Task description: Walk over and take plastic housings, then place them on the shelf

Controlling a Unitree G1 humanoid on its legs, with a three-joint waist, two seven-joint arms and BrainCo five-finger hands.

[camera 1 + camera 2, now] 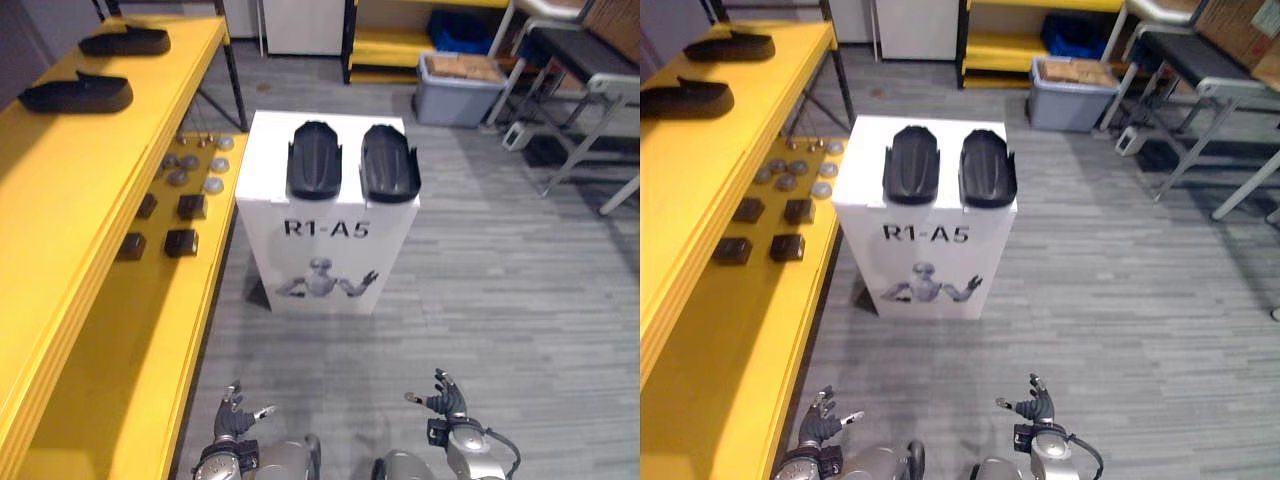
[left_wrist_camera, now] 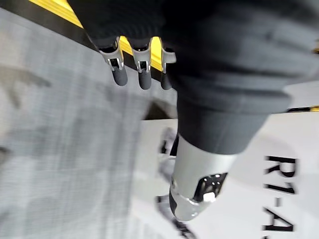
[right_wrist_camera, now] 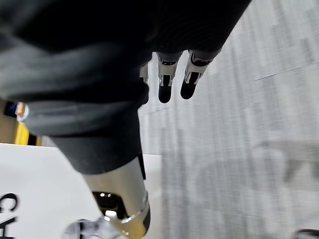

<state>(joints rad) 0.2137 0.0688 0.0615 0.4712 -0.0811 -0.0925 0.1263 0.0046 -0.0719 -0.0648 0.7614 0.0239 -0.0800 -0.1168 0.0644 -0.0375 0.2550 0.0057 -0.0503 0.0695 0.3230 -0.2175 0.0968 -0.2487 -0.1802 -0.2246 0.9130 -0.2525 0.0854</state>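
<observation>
Left hand (image 1: 236, 415): low at the near edge of the head views, forearm raised forward, fingers (image 2: 119, 75) spread and relaxed, thumb turned inward. Right hand (image 1: 447, 402): level with it, well apart, fingers (image 3: 165, 91) likewise loose, thumb turned inward.

1. White box (image 1: 325, 250), centre of frame, standing on the grey plank floor (image 1: 500, 290) ahead of me. On its top, side by side and just apart: left black housing (image 1: 315, 160) and right black housing (image 1: 389, 163).
2. Yellow shelf (image 1: 60, 230), left side of frame. Upper board, upper left: nearer shelf housing (image 1: 76, 94), farther shelf housing (image 1: 125, 41). Lower board: a cluster of grey round pieces (image 1: 189, 162), and below them four dark square blocks (image 1: 181, 243).
3. Floor, upper right: grey bin (image 1: 460, 88).
</observation>
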